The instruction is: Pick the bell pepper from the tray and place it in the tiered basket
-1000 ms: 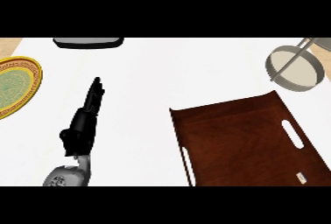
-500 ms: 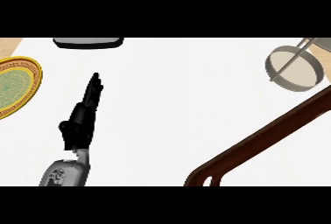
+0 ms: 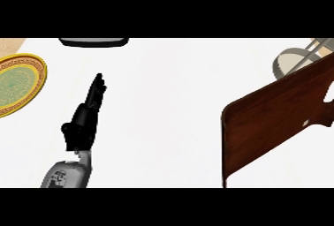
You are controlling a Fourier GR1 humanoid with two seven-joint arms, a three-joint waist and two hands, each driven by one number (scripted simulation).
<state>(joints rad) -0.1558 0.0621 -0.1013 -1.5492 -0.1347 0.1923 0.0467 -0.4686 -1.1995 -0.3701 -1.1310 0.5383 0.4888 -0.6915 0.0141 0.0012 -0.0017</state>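
Note:
The dark brown tray (image 3: 274, 119) is tipped up steeply at the right, its broad wooden face turned toward me and a handle slot showing near the right edge. No bell pepper shows anywhere. The grey tiered basket (image 3: 294, 59) stands at the upper right, partly hidden behind the tray's top corner. My left hand (image 3: 85, 119) rests at the left with its fingers straight, pointing away from me, holding nothing. My right hand does not show in the head view.
A yellow-rimmed plate (image 3: 16, 84) with a green patterned middle lies at the left edge. A dark, flat object (image 3: 93, 42) sits at the counter's far edge, top left. White counter stretches between my left hand and the tray.
The tray lay flat at the lower right, then swung up on edge, and now stands tilted higher, in front of the basket. My left hand has hardly moved.

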